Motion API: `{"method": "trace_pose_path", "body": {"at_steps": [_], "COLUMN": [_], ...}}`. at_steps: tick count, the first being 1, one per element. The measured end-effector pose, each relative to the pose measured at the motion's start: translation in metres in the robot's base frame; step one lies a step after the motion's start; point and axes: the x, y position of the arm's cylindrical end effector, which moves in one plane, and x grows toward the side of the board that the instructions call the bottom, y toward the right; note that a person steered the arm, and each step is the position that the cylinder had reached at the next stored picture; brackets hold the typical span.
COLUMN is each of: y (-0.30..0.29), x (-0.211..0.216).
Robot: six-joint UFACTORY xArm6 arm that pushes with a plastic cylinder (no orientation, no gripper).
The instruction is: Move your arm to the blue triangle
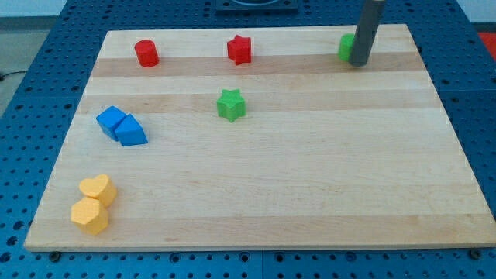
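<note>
Nearest sit two yellow wooden blocks [93, 204]; the blue wooden triangle [132, 132] at mid-left isn't reached yet, no claw is fitted, and my tip [357, 63] is parked far right beside a green block [346, 47].

green block [346, 46] at the view's top half hidden behind rod [366, 31], shape unclear, rod's top cut off

Your tip [358, 63] sitting at the view's top right, touching a green block [346, 47], blue triangle [131, 131] lying well apart at left.
</note>
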Motion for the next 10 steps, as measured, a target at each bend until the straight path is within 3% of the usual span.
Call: {"method": "trace_pose_path", "body": {"at_steps": [1, 3, 4, 5, 6, 8, 9, 10], "y": [-0.009, 0.062, 0.063, 0.057, 0.025, -0.106, -0.125, -0.202], "x": [0.012, 0.032, 0.032, 0.058, 0.081, 0.1, 0.154, 0.204]}}
